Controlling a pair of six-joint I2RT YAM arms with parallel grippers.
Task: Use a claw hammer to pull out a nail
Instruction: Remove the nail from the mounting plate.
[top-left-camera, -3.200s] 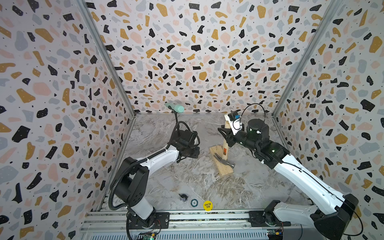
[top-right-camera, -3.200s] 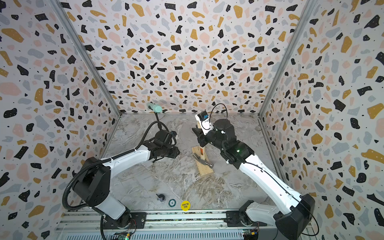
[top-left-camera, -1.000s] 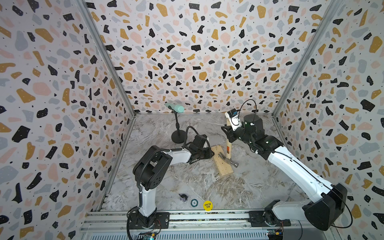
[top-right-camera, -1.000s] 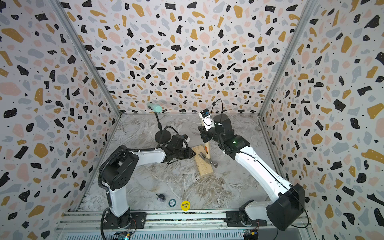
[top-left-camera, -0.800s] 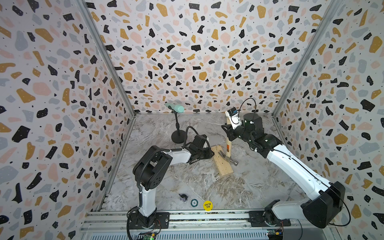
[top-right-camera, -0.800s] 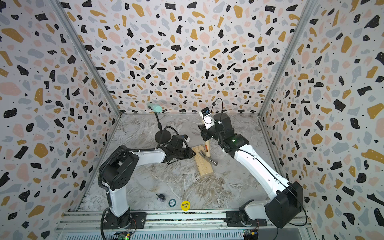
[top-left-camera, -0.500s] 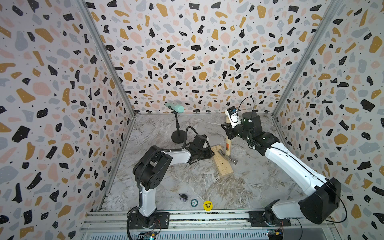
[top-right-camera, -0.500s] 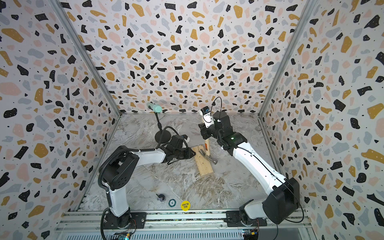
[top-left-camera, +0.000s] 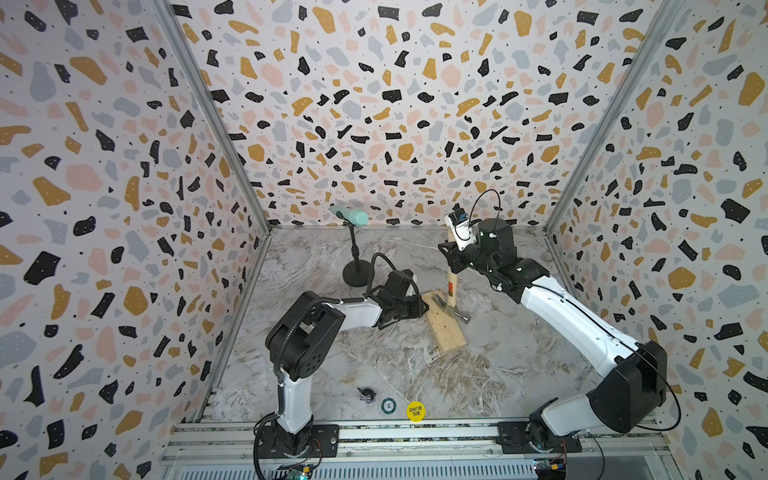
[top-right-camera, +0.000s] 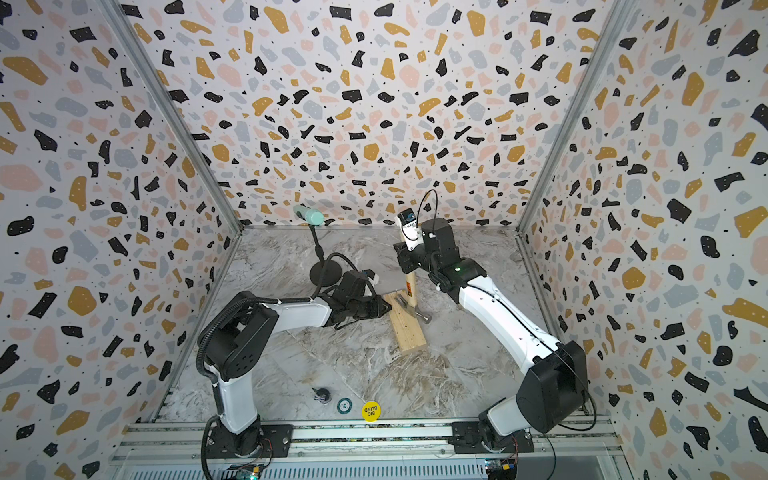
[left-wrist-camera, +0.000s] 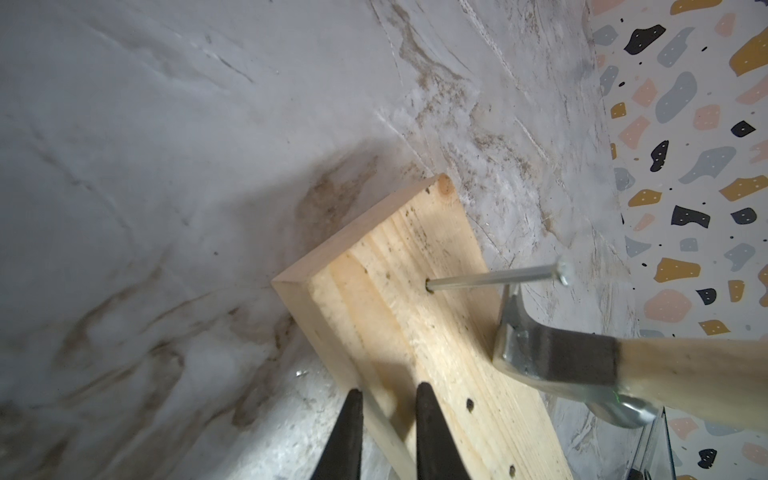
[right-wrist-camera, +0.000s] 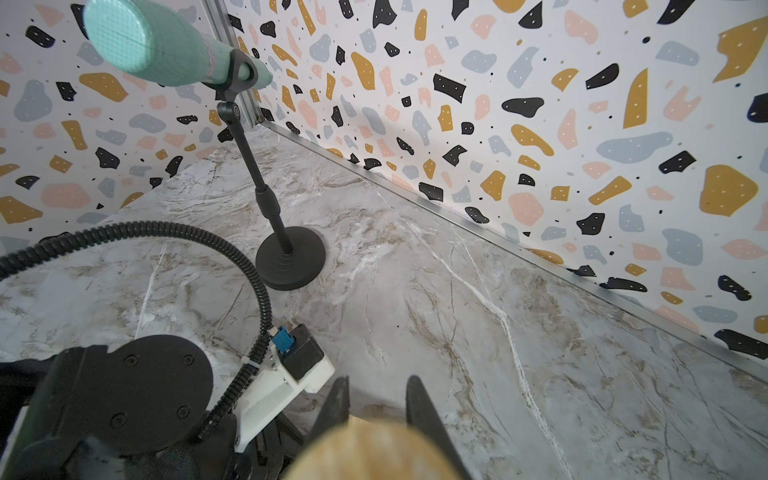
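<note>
My right gripper (right-wrist-camera: 378, 380) clamped on claw hammer (left-wrist-camera: 557, 361); left gripper (left-wrist-camera: 390, 390) pinches block (left-wrist-camera: 415, 316) (edge only). Risk: levering twists block from that pinch, and claw slips off nail (left-wrist-camera: 490, 277) ahead.

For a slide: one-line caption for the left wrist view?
The claw hammer meets the nail standing proud of the wood block; left gripper at its edge.

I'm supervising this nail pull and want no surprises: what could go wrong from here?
1. The nail stands far out of the wood block; when it lets go, it could fly off the claw hammer.
2. The left gripper pinches only the block's edge, so the block may lift or twist.
3. The right gripper holds the handle near its end; it might slip.
</note>
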